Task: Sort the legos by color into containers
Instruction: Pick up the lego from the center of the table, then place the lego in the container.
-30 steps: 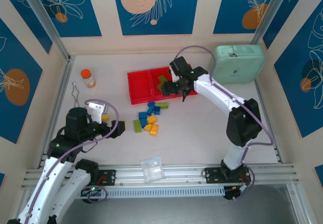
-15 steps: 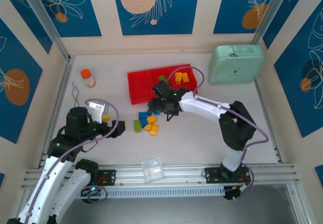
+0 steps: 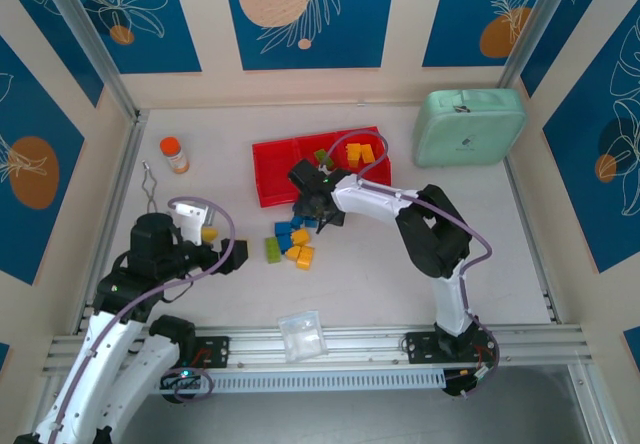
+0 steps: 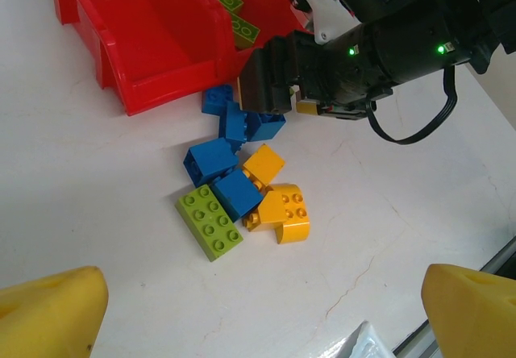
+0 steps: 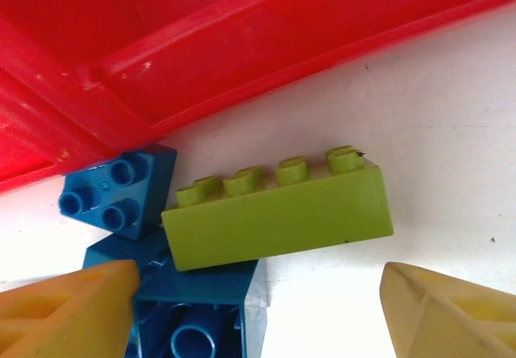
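The red tray lies at mid-table; its middle container holds green legos, its right one yellow legos. Loose legos lie in front of it: blue, yellow and a green one. My right gripper is down at the pile's far end by the tray's front wall, open. A long green lego lies on its side just ahead of its yellow fingers, resting on blue legos. My left gripper hangs open, left of the pile.
A mint-green case sits at the back right. An orange-capped bottle and a small wire clip are at the back left. A clear plastic bag lies near the front rail.
My right arm has swung from above the tray down and leftward to the loose pile in front of it. The left arm has not moved.
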Controlling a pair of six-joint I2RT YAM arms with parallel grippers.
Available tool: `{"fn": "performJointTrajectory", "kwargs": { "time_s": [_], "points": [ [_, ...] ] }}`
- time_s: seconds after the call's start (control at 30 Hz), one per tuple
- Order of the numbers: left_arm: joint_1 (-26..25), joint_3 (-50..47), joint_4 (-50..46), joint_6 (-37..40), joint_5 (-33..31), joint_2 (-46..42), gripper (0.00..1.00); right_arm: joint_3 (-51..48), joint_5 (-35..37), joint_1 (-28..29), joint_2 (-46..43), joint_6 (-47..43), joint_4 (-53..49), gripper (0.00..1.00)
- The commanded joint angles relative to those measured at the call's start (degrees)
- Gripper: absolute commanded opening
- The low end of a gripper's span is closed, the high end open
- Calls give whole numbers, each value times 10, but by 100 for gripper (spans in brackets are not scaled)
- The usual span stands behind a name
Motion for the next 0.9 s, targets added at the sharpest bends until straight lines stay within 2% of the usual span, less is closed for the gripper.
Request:
{"fn": "performJointTrajectory", "kwargs": {
  "time_s": [0.0, 0.1, 0.3, 0.43, 0.57, 0.73, 0.87],
  "points": [
    [-8, -3, 6, 6, 4, -6, 99, 8, 18, 4, 8, 19, -14, 76],
    [-8, -2, 6, 7, 4, -7, 99, -13, 12, 7, -1, 5, 9, 73],
    [-8, -2, 9, 9, 12, -9, 99, -46, 1, 9, -13, -22, 30, 51],
    [-11, -10, 23, 16, 44, -22, 99, -57, 0, 8, -22, -37, 32, 44],
    [-22, -11, 23, 16, 41, -33, 99, -64, 7, 8, -39, -58, 25, 34],
    [-35, -11, 24, 17, 47, -29, 99, -58, -3, 13, -88, -122, 6, 28],
    [-36, -11, 22, 17, 39, -31, 99, -40, -9, 30, -138, -178, 31, 25]
  ]
}}
